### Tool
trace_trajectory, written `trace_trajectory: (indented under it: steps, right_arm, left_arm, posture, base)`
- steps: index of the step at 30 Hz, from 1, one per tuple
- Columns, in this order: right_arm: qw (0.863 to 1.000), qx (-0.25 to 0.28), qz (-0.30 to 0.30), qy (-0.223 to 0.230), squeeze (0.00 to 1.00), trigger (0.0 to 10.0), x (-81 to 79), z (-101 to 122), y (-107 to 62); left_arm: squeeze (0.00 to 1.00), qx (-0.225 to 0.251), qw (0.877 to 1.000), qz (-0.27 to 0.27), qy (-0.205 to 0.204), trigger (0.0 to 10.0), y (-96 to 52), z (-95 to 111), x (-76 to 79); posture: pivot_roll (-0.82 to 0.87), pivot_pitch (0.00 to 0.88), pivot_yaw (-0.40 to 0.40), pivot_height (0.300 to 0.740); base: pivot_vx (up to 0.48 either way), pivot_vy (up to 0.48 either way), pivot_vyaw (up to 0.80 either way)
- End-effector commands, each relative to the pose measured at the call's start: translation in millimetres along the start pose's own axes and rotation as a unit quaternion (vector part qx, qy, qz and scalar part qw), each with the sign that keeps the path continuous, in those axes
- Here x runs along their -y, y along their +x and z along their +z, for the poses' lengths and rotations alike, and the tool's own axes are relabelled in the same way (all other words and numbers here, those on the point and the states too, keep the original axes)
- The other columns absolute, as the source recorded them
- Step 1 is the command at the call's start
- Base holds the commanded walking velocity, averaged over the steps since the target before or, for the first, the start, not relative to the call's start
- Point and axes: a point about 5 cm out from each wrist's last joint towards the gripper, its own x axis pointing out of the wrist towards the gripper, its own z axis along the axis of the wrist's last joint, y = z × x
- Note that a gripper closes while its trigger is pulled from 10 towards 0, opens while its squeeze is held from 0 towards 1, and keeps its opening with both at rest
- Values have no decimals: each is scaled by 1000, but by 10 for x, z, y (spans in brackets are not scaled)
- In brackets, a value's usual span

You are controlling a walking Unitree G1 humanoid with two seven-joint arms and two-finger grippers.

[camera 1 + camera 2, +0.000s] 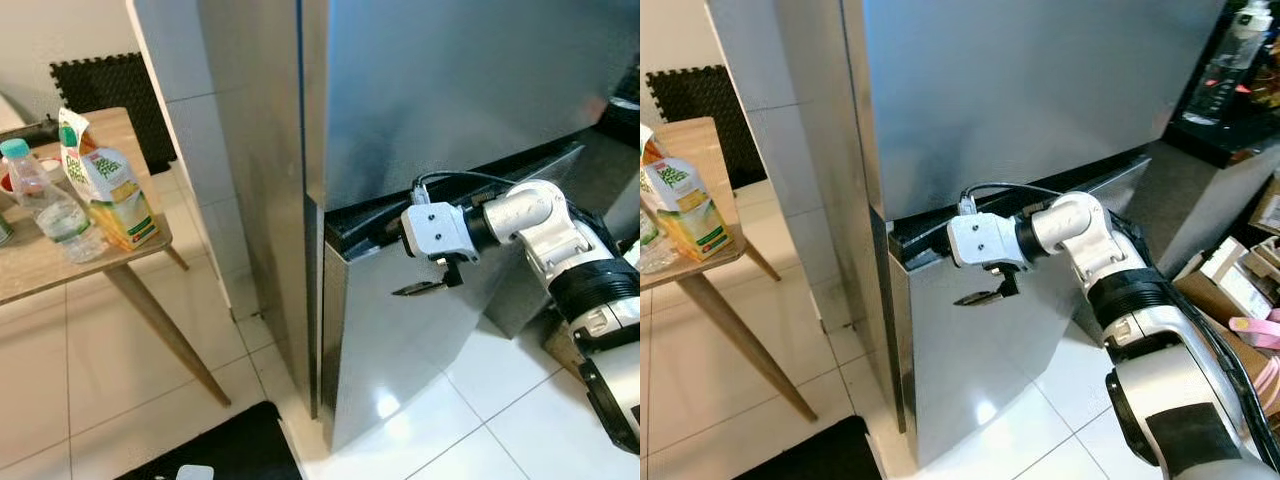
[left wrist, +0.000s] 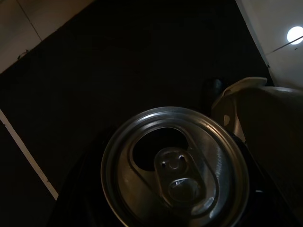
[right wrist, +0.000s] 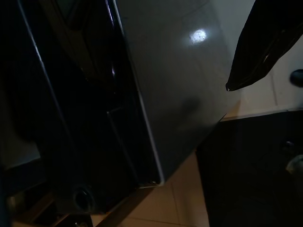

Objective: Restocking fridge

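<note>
The steel fridge has its upper door (image 1: pixel 450 90) closed and its lower door (image 1: pixel 400 350) pulled slightly ajar, with a dark gap along the top. My right gripper (image 1: pixel 402 264) is open at that top edge. One black finger (image 3: pixel 260 47) hangs in front of the door face and the other is hidden in the gap. In the left wrist view a silver drink can (image 2: pixel 175 175) with an opened tab sits close between the dark fingers of my left gripper, above a black mat. A juice carton (image 1: pixel 108 185) and a water bottle (image 1: pixel 50 205) stand on a wooden table (image 1: pixel 30 270).
The table stands left of the fridge beside a white tiled pillar (image 1: pixel 200 150). A black floor mat (image 1: pixel 230 450) lies in front of the fridge. To the right are a dark counter (image 1: pixel 1230 130) and cardboard boxes (image 1: pixel 1240 285).
</note>
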Motion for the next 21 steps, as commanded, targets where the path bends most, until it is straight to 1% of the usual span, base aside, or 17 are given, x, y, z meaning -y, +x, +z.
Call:
trace_trajectory:
  steps: [1, 5, 8, 9, 10, 12, 13, 14, 15, 17, 18, 19, 20, 21]
  right_arm:
    - [998, -4, 62, 23, 0, 10000, -165, -75, 148]
    - [997, 31, 71, 32, 0, 10000, -175, 3, 89]
    - [990, 116, 71, 34, 0, 10000, -193, 231, -74]
    - [990, 116, 71, 34, 0, 10000, -193, 231, -74]
    - [982, 176, 66, 28, 0, 10000, -183, 419, -190]
    - [982, 176, 66, 28, 0, 10000, -183, 419, -190]
    - [977, 201, 63, 24, 0, 10000, -174, 496, -243]
    - [970, 236, 58, 20, 0, 10000, -155, 591, -315]
    - [965, 256, 55, 17, 0, 10000, -144, 646, -359]
    - [946, 321, 45, 18, 0, 10000, -99, 780, -466]
    - [946, 321, 45, 18, 0, 10000, -99, 780, -466]
    - [939, 339, 43, 20, 0, 10000, -88, 817, -498]
    - [939, 339, 43, 20, 0, 10000, -88, 817, -498]
    - [931, 362, 41, 21, 0, 10000, -79, 862, -540]
  left_arm:
    - [0, -9, 1000, 0, 2, 10000, -6, -45, 0]
    - [0, -8, 1000, 0, 1, 10000, -6, -45, -2]
    - [0, -9, 1000, -1, 1, 10000, -6, -45, -2]
    - [0, -9, 1000, -1, 1, 10000, -6, -45, -2]
    - [0, -9, 1000, -1, 0, 10000, -6, -46, -2]
    - [0, -9, 1000, -1, 0, 10000, -6, -46, -2]
    - [0, -9, 1000, -1, 0, 10000, -6, -46, -3]
    - [0, -9, 1000, -1, 0, 10000, -6, -46, -3]
    - [0, -9, 1000, -1, 1, 10000, -6, -46, -3]
    - [0, -9, 1000, -2, 0, 10000, -6, -44, -2]
    - [0, -9, 1000, -2, 0, 10000, -6, -44, -2]
    - [0, -9, 1000, -2, 0, 10000, -6, -44, -1]
    - [0, -9, 1000, -2, 0, 10000, -6, -44, -1]
    - [0, -9, 1000, -2, 0, 10000, -5, -41, 1]
  posture:
    - [-88, 33, -33, 740]
    - [-88, 33, -33, 740]
    - [-88, 33, -33, 740]
    - [-88, 33, -33, 740]
    - [-88, 33, -33, 740]
    - [-88, 33, -33, 740]
    - [-90, 34, -31, 740]
    - [-90, 34, -31, 740]
    - [-90, 34, -31, 740]
    - [-90, 33, -31, 740]
    - [-90, 33, -31, 740]
    - [-90, 33, -31, 740]
    - [-90, 33, -31, 740]
    - [-90, 33, -31, 740]
  base:
    - [0, 0, 0]
    - [0, 0, 0]
    - [0, 0, 0]
    - [0, 0, 0]
    - [0, 0, 0]
    - [0, 0, 0]
    - [0, 0, 0]
    - [0, 0, 0]
    - [0, 0, 0]
    - [0, 0, 0]
    - [0, 0, 0]
    - [0, 0, 0]
    - [0, 0, 0]
    - [0, 0, 0]
